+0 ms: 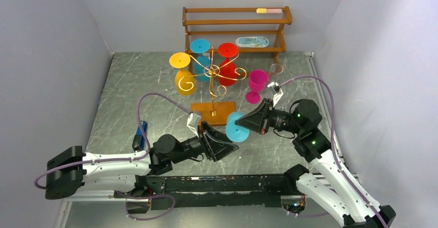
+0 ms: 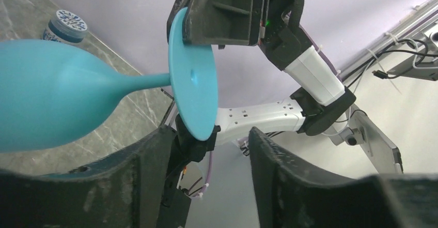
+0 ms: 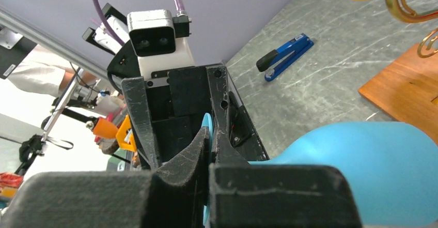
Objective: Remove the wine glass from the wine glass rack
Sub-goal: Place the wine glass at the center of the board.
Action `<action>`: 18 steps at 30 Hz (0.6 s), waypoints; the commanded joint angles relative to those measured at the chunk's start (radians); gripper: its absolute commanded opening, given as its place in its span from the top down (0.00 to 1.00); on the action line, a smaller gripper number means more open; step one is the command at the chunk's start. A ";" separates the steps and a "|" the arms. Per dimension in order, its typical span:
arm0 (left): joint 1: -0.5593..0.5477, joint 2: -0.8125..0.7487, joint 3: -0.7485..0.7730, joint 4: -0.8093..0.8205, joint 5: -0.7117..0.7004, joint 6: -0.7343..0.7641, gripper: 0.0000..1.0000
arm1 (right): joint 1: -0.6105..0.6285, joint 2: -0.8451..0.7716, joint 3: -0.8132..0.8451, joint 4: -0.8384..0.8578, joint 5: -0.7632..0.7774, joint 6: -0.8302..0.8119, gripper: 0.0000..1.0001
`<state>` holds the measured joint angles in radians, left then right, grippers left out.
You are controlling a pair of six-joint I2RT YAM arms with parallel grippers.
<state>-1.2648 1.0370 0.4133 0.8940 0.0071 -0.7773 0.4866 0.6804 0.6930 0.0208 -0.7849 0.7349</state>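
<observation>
From above, the gold wine glass rack (image 1: 212, 75) carries three glasses (image 1: 228, 62), yellow, blue and red. One pink glass (image 1: 256, 83) stands at its 3 o'clock, one shelf (image 1: 235, 26) at 12, one stapler (image 1: 140, 134) at 8, and the pale blue wine glass (image 1: 233, 130) is off it at 5. The left wrist view has the left gripper (image 2: 209, 150) spread apart just below the glass's round foot, whose rim the right gripper (image 2: 193, 38) pinches. The right wrist view shows those jaws pressed on that thin rim.
</observation>
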 commanded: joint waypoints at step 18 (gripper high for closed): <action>-0.024 -0.030 -0.044 0.131 -0.167 -0.013 0.74 | 0.060 0.050 0.043 -0.029 -0.034 -0.058 1.00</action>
<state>-1.2819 1.0302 0.3943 0.9390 -0.1135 -0.8005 0.5407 0.7338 0.7357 -0.0410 -0.7799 0.6727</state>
